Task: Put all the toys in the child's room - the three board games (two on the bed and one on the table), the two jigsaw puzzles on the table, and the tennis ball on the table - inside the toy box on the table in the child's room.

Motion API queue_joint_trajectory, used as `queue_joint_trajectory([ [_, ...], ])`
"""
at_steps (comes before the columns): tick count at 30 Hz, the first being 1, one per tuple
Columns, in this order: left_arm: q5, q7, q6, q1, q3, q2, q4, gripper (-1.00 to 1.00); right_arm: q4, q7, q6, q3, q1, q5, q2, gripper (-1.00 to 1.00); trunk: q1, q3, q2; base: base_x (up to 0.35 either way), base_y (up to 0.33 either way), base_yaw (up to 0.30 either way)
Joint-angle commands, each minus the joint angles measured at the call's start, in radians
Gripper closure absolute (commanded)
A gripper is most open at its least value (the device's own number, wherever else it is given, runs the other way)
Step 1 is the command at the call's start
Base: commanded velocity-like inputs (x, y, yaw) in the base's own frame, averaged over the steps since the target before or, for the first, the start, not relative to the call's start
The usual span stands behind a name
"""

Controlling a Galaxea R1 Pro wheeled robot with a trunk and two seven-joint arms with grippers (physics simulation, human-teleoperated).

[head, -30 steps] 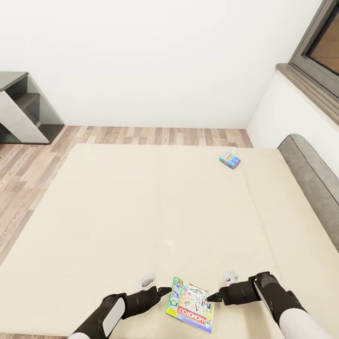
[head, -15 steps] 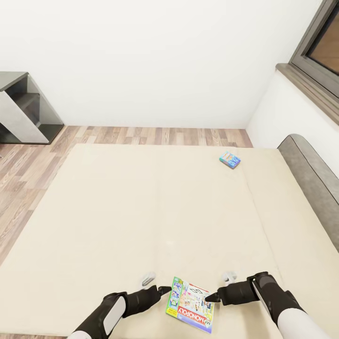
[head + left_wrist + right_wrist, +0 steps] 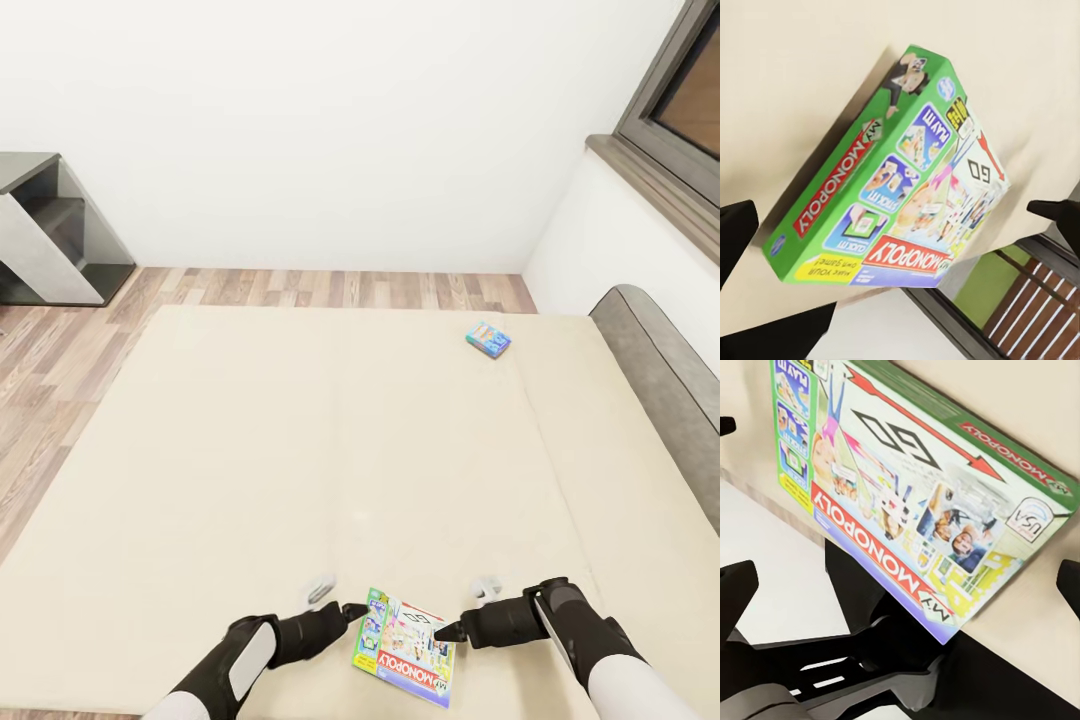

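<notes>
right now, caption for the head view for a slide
Both grippers, left and right, flank the flat green Monopoly game box on the cream bed.

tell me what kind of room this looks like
Probably a bedroom, likely a child's: a wide cream bed on a wood-plank floor, with a Monopoly board game and a small blue game box lying on it.

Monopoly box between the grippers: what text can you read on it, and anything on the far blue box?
"MY MONOPOLY": lid of the game box, red banner.
"MONOPOLY": its green side edge.
"GO": lid artwork, with a red arrow.
"PLAY IT", "STICK IT", "CLICK IT": small lid panels, left wrist view.
"USA": lid corner badge, right wrist view.
Blue box: print too small to read.
</notes>
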Motion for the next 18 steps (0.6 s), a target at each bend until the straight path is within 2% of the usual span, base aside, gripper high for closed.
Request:
queue_joint_trajectory([
  [1,0.01,0.005,0.005,-0.006,-0.003,-0.002,0.01,-1.0,-0.001,0.007,0.007,-0.007,0.0,0.009,0.001,-1.0,0.0,-0.001,-0.001,0.0,0.0,0.0],
  [18,0.032,0.025,0.005,-0.034,-0.003,-0.022,0.062,-1.0,-0.001,0.007,0.006,-0.007,0.0,0.007,0.001,-1.0,0.0,-0.001,-0.001,0.0,0.0,0.0],
])
